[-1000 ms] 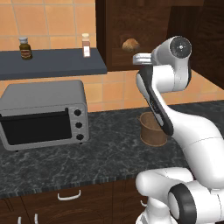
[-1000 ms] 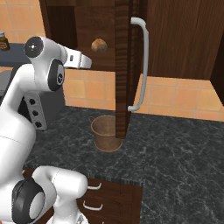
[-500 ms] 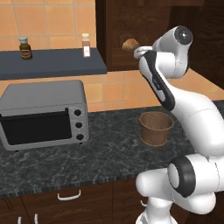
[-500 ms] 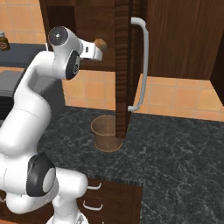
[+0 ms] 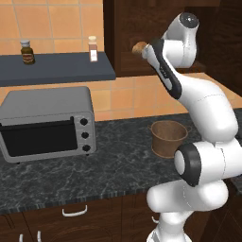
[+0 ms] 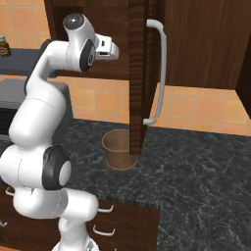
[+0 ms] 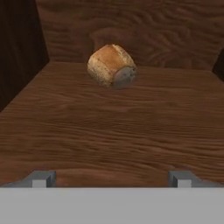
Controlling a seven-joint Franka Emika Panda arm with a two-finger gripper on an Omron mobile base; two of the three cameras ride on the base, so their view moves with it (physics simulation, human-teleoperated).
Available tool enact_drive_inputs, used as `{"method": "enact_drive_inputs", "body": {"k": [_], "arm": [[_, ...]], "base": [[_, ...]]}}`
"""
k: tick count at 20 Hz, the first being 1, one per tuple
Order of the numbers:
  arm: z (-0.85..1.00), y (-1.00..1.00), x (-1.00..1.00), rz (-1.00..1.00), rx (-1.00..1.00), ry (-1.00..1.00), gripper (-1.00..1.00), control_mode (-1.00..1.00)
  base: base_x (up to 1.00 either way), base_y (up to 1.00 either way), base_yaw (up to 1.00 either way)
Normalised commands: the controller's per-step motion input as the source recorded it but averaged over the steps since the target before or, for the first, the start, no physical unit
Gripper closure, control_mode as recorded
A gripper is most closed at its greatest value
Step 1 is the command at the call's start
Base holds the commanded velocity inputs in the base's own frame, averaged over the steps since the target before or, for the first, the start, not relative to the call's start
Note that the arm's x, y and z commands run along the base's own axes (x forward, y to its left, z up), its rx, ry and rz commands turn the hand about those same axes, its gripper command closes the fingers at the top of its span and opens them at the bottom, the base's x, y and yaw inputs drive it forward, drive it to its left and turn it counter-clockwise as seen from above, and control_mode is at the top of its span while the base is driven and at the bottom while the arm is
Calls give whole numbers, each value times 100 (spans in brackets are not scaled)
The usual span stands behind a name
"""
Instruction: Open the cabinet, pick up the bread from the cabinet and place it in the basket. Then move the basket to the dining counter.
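The cabinet (image 5: 124,28) is open, and its door (image 6: 139,73) with the long silver handle (image 6: 160,73) stands edge-on toward me. The bread (image 7: 111,65), a golden-brown roll, lies on the wooden cabinet shelf (image 7: 109,127) near the back wall; it also peeks out beside my hand, bread (image 5: 139,47). My gripper (image 7: 111,178) is open and level with the shelf, short of the roll, with nothing between its fingertips (image 7: 41,178). The hand reaches into the cabinet, gripper (image 6: 116,51). The round brown basket (image 5: 168,137) stands on the black worktop below the cabinet, basket (image 6: 117,150).
A grey toaster oven (image 5: 45,123) sits at the left of the black marbled worktop (image 5: 118,165). Above it a dark wall shelf (image 5: 56,68) carries two small jars (image 5: 27,51). Low drawers (image 6: 105,223) run under the worktop. The open door hangs over the basket's right side.
The arm has straightened and turned upward, and the hand has pushed forward at shelf height toward the bread. Basket, door and bread have stayed put.
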Motion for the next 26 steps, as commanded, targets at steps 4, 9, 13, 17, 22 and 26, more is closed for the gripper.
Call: {"method": "enact_drive_inputs", "body": {"k": [4, 9, 13, 17, 22, 26], "arm": [[0, 0, 38, 5, -4, 0, -100, -100], [0, 0, 36, 12, 1, -10, -100, -100], [7, -4, 22, 7, 3, -16, -100, -100], [1, 0, 34, 0, 0, -1, -100, -100], [3, 0, 44, 0, 1, 6, -100, -100], [0, -4, 34, 0, 7, 2, -100, -100]], "base": [[0, 0, 0], [0, 0, 0], [0, 0, 0], [0, 0, 0], [0, 0, 0], [0, 0, 0]]}}
